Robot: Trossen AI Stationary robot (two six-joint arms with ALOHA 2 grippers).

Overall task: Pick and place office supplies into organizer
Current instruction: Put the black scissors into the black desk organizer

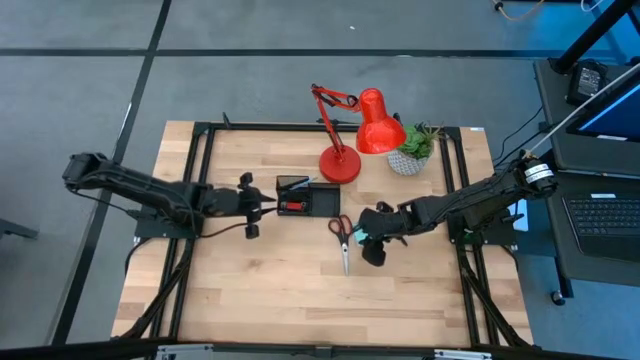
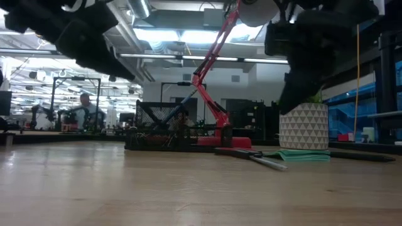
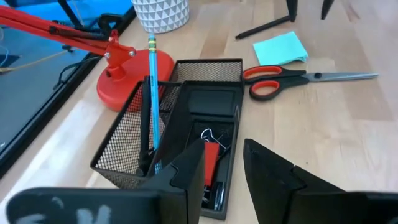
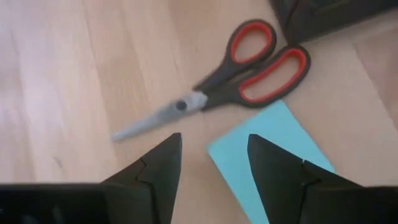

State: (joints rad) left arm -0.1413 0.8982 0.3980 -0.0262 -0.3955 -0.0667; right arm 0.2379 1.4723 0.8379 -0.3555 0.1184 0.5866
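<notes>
The black mesh organizer (image 1: 300, 197) stands left of the lamp base. It holds an upright light-blue pen (image 3: 152, 93), a black pen (image 3: 144, 121), a red block (image 3: 211, 160) and clips (image 3: 210, 134). Red-handled scissors (image 4: 239, 71) lie flat on the table beside a cyan sticky-note pad (image 4: 273, 146). A thin black pen (image 3: 264, 26) lies beyond the pad. My left gripper (image 3: 224, 177) is open, just left of the organizer and holding nothing. My right gripper (image 4: 211, 162) hovers open above the pad's edge, near the scissors' blades.
A red desk lamp (image 1: 345, 150) and a potted plant in a white patterned pot (image 1: 412, 150) stand at the far side, behind the organizer. Black frame rails (image 1: 200, 180) run along both table sides. Bare wood lies toward the near edge (image 1: 300, 300).
</notes>
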